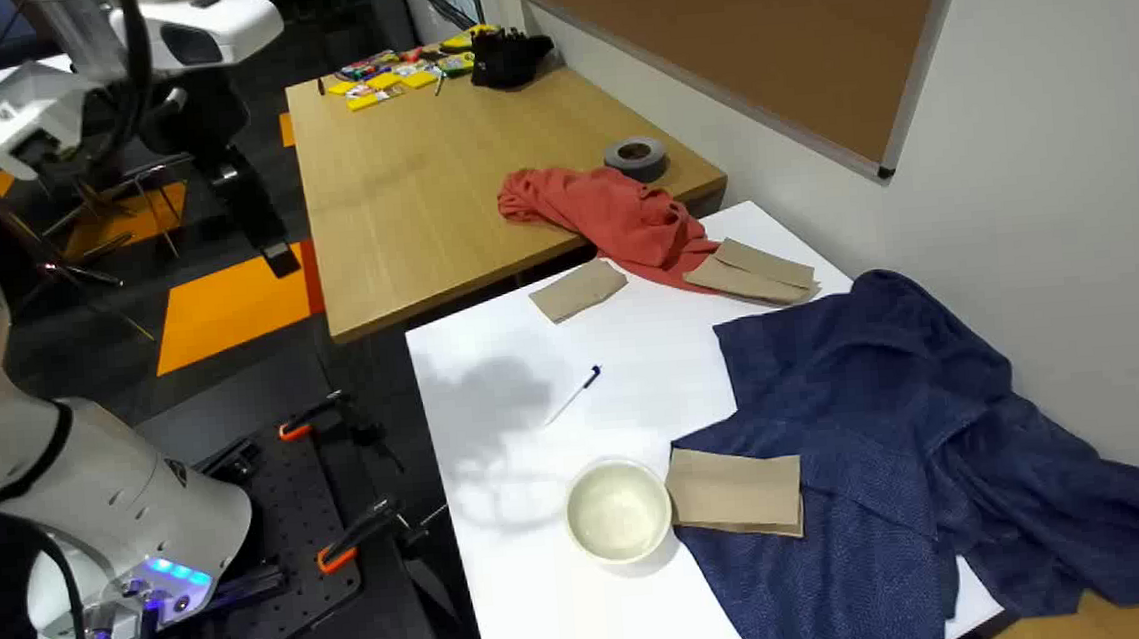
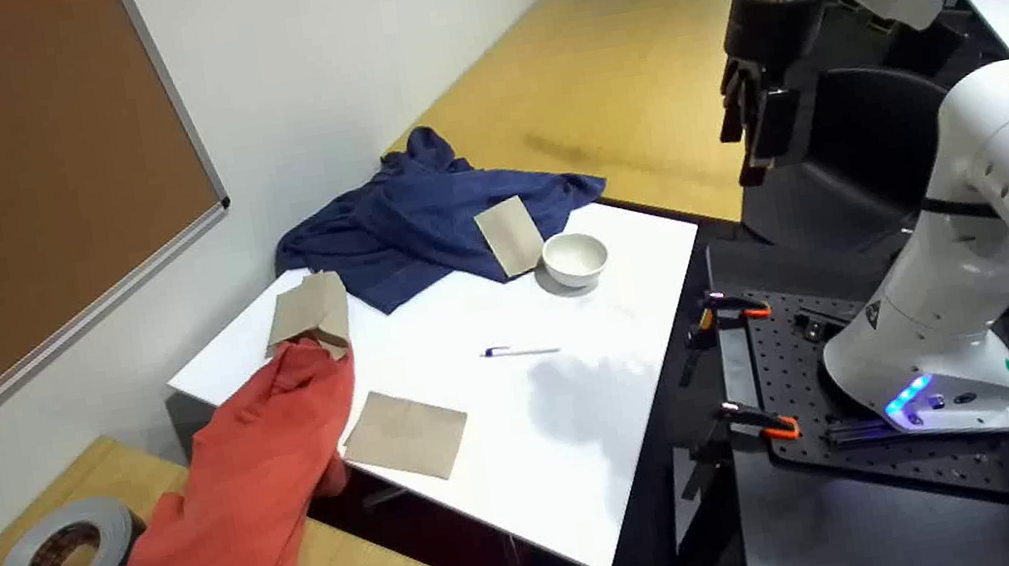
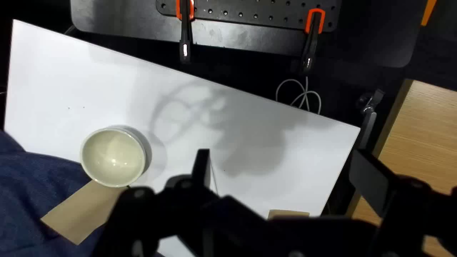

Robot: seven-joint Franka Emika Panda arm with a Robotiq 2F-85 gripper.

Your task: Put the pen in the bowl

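Note:
The pen (image 1: 573, 395) is thin and white with a dark end. It lies flat on the white table and also shows in an exterior view (image 2: 522, 352). In the wrist view only a thin line of it (image 3: 214, 177) shows beside a finger; the gripper hides the rest. The cream-white bowl (image 1: 619, 509) stands upright and empty on the table, in an exterior view (image 2: 576, 258) and in the wrist view (image 3: 113, 157). My gripper (image 3: 282, 157) is open and empty, high above the table and apart from both; it shows in both exterior views (image 1: 274, 250) (image 2: 743, 152).
A navy cloth (image 1: 837, 411) and a red cloth (image 2: 236, 508) lie at the white table's edges. Brown paper pieces (image 2: 407, 434) lie around, one beside the bowl (image 1: 737, 493). A tape roll (image 1: 635, 158) sits on the wooden table (image 1: 402, 211). Clamps (image 3: 314, 32) line the robot's base.

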